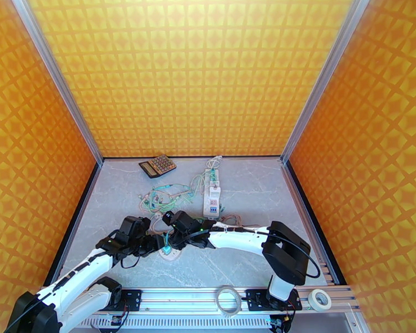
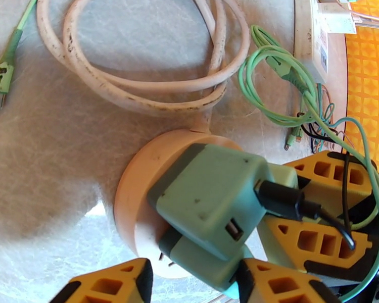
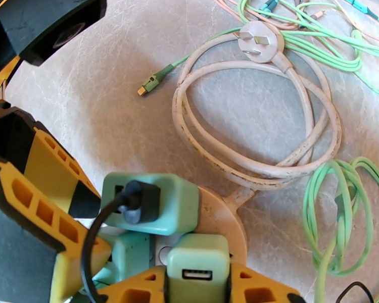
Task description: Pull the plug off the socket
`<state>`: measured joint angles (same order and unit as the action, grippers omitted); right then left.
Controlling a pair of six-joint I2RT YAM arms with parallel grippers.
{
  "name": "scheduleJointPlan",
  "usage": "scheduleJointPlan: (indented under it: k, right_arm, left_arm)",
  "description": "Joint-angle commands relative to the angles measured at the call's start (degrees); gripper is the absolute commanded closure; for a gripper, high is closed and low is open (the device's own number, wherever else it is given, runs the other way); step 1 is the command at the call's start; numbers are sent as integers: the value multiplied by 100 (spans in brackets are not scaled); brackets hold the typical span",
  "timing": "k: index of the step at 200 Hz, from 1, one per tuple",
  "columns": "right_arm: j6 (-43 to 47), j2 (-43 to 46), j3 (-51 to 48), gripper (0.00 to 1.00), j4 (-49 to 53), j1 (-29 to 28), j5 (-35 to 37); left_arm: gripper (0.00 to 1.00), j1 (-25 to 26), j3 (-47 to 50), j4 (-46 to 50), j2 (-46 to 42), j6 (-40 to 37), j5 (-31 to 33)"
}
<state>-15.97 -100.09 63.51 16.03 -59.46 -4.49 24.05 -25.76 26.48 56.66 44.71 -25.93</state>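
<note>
A round off-white socket [image 2: 134, 198] [image 3: 220, 218] [image 1: 173, 255] lies on the table with three green plugs on it. The biggest, pale green plug [image 2: 204, 198] [image 3: 159, 208] has a black cable in its side. My left gripper [image 2: 197, 286] [image 1: 155, 243] is open at the teal plug [image 2: 194, 256] [image 3: 129, 248], which sits on the socket. My right gripper [image 3: 197, 294] [image 1: 176, 231] is shut on the light green USB plug [image 3: 197, 261], and its yellow fingers [image 2: 316, 170] reach in from the right.
The socket's white cord [image 3: 255, 122] lies coiled beside it, ending in a loose white three-pin plug [image 3: 257, 41]. Green cables [image 1: 163, 198], a white power strip [image 1: 212, 198] and a calculator [image 1: 158, 165] lie farther back. Tape rolls [image 1: 228, 301] [image 1: 320, 299] rest on the near rail.
</note>
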Motion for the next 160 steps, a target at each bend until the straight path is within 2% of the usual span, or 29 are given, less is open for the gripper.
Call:
scheduleJointPlan:
  k: [1,42,75,90,132,160]
  right_arm:
    - [140,164,411,84,-121,-172,-137]
    - [634,7,655,85,193,-802,491]
    - [617,-15,584,86,163,-901,523]
    - [500,70,438,86,27,-766,452]
    - [-82,459,68,86,-513,96,-370]
    - [6,459,242,85,-405,163,-491]
  left_arm:
    - [50,35,431,646,327,-58,625]
    - [50,39,466,549,402,-50,626]
    - [51,38,485,495,485,-62,625]
    - [51,38,484,504,494,-76,625]
    - [51,31,519,541,495,-111,651]
    - [51,40,531,527,503,-120,659]
